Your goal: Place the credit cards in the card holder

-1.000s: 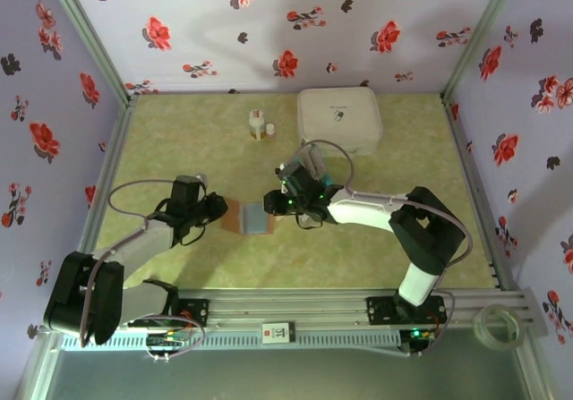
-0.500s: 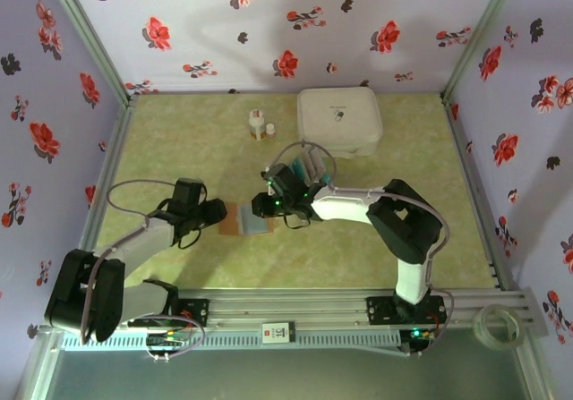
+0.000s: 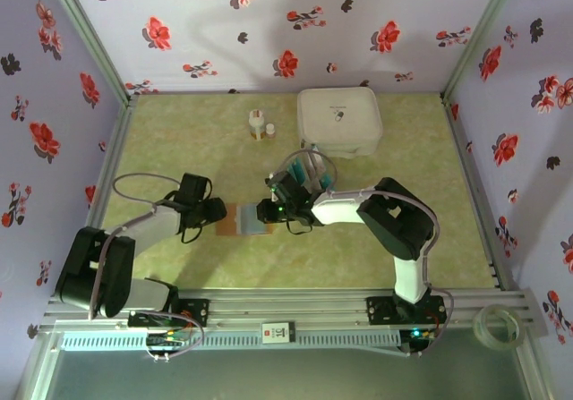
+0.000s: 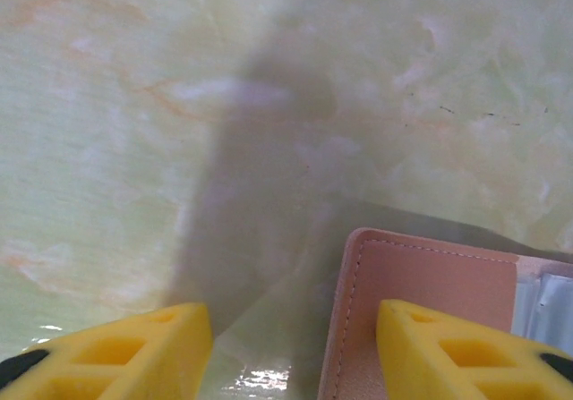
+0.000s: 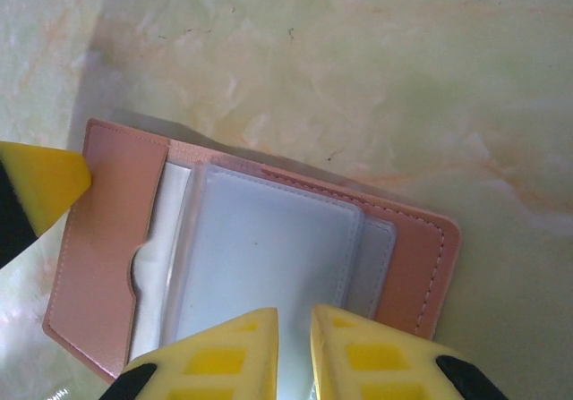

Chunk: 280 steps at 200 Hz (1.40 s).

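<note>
I have the card holder [image 3: 245, 220] lying open and flat on the table [image 3: 179, 140], toward the near side and between my two arms. From the top camera, the left jaws sit at its left edge and the right jaws at its right edge.

On the left wrist camera the left jaws stand well apart with nothing gripped. The tan corner of the card holder [image 4: 430, 279] lies in the gap, close against one yellow finger [image 4: 466, 351], while the other finger [image 4: 116, 351] is over bare table.

On the right wrist camera the right jaws are narrow, with only a slit between the two fingers [image 5: 224, 360]. They sit over the near edge of the clear sleeve [image 5: 269, 257] in the middle of the card holder [image 5: 103, 257]. I cannot tell whether they pinch the sleeve or just hover above it. At the picture's left edge, a finger of the left jaws [image 5: 40, 185] touches the tan pocket flap.

The credit cards [image 3: 313, 172], teal and pale, stand on edge behind the right wrist, between it and the white box [image 3: 340, 121].
</note>
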Each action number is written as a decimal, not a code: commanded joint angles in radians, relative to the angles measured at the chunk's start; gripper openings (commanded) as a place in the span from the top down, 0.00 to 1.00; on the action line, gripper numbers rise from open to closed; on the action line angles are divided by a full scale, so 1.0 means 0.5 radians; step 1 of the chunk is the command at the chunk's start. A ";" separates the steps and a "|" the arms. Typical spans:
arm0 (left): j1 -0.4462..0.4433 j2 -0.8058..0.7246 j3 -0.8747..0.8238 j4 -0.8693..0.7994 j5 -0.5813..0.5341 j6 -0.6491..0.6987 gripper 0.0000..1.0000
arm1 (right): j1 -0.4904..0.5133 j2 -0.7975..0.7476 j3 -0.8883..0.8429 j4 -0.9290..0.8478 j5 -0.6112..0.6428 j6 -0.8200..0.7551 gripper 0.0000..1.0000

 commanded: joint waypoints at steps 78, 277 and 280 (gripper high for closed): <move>-0.024 -0.374 0.363 -0.451 0.051 -0.006 0.43 | -0.013 0.054 -0.129 0.169 0.005 0.137 0.83; -0.295 -0.180 -0.221 0.398 0.231 -0.334 0.57 | -0.022 -0.020 -0.182 0.194 0.027 0.171 0.82; -0.295 -0.173 -0.224 0.400 0.229 -0.330 0.57 | -0.022 -0.025 -0.181 0.189 0.027 0.168 0.82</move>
